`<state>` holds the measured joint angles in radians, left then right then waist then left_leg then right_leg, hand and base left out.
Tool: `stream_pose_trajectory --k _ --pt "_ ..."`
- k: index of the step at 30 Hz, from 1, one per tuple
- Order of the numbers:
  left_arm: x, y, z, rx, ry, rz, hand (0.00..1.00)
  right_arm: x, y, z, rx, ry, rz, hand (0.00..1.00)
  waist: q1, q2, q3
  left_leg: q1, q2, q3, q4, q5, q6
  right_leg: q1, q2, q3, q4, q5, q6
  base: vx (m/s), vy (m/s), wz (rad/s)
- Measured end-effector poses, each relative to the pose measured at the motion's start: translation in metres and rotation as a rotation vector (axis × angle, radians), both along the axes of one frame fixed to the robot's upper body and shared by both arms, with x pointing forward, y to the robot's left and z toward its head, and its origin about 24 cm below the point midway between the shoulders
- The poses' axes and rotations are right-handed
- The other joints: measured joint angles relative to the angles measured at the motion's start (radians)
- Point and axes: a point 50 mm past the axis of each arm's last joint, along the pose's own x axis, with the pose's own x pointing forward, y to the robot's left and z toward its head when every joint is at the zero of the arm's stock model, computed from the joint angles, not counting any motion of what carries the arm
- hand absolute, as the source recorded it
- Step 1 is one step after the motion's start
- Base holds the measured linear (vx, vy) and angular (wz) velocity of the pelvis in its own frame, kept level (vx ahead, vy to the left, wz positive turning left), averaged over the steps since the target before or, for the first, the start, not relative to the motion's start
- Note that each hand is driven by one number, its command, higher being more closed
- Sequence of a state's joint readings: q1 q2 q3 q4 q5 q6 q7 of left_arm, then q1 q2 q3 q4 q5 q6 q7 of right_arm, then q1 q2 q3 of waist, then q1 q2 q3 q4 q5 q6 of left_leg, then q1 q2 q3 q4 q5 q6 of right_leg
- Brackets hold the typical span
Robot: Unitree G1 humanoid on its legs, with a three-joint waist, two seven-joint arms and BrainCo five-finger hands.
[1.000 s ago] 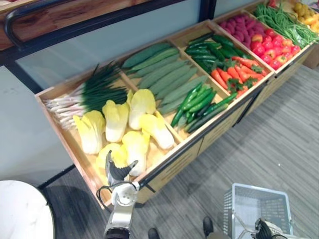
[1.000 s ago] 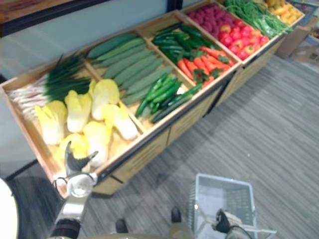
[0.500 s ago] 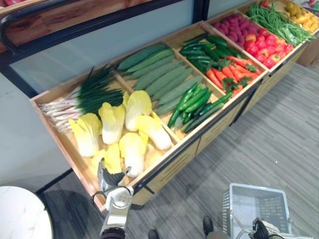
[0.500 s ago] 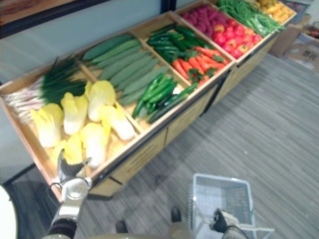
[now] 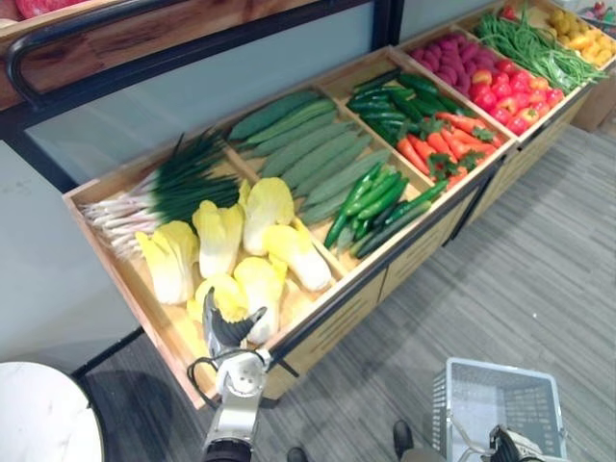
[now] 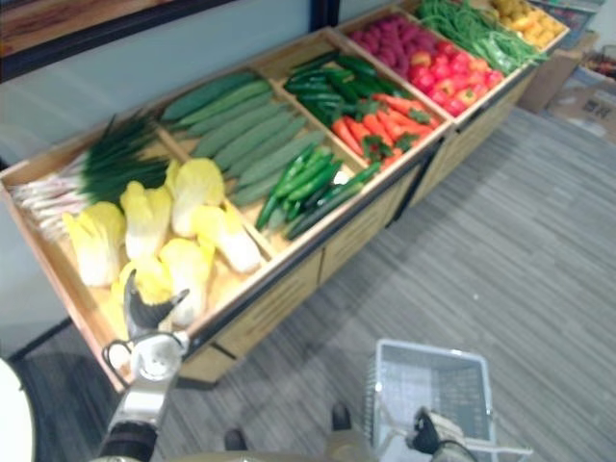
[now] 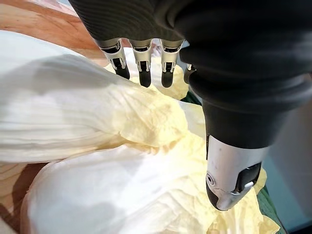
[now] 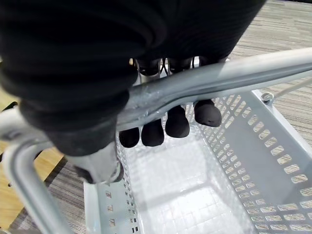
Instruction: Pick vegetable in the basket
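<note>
Several pale yellow cabbages (image 5: 252,285) lie in the front left compartment of a long wooden produce stand (image 5: 162,337). My left hand (image 5: 224,333) hovers open over the nearest cabbage (image 7: 92,122), at the stand's front edge. Its straight fingers (image 7: 141,68) point over the leaves, and whether they touch is unclear. The right hand (image 8: 165,122) is shut on the metal handle (image 8: 214,75) of a light grey plastic basket (image 5: 497,397), which hangs empty low at the right above the floor.
Further compartments hold spring onions (image 5: 162,185), long green gourds (image 5: 310,146), green chillies (image 5: 377,197), carrots (image 5: 441,142), red peppers (image 5: 508,92) and green beans (image 5: 539,48). A white round table (image 5: 43,416) sits at the lower left. Grey floor (image 5: 539,260) spreads to the right.
The view has shifted a little. My left hand has edged slightly farther over the front cabbages. The right hand still holds the basket's handle.
</note>
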<state>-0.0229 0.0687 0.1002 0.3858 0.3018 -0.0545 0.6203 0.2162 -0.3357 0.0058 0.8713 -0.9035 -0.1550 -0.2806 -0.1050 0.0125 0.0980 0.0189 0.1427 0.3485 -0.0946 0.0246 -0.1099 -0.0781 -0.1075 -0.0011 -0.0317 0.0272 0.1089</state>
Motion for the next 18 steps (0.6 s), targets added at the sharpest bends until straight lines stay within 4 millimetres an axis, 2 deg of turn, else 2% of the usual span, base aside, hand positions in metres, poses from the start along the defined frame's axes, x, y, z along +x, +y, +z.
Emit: stream_pose_trajectory --k 9,18 --pt "-0.018 0.009 -0.027 0.053 0.152 -0.002 0.0 -0.001 -0.003 0.0 -0.005 -0.001 -0.022 1.0 0.001 0.014 -0.009 0.0 0.0 0.003 0.0 0.0 0.0 -0.002 0.001 0.003 -0.001 0.0 0.0 0.0 0.0 0.0" --pt "-0.023 0.012 -0.044 0.049 0.241 0.005 0.0 -0.004 -0.004 -0.001 -0.017 0.001 -0.033 1.0 0.002 0.029 -0.018 0.002 0.007 0.009 -0.001 -0.001 -0.002 -0.001 0.008 0.008 -0.005 0.0 0.0 0.0 0.0 0.0"
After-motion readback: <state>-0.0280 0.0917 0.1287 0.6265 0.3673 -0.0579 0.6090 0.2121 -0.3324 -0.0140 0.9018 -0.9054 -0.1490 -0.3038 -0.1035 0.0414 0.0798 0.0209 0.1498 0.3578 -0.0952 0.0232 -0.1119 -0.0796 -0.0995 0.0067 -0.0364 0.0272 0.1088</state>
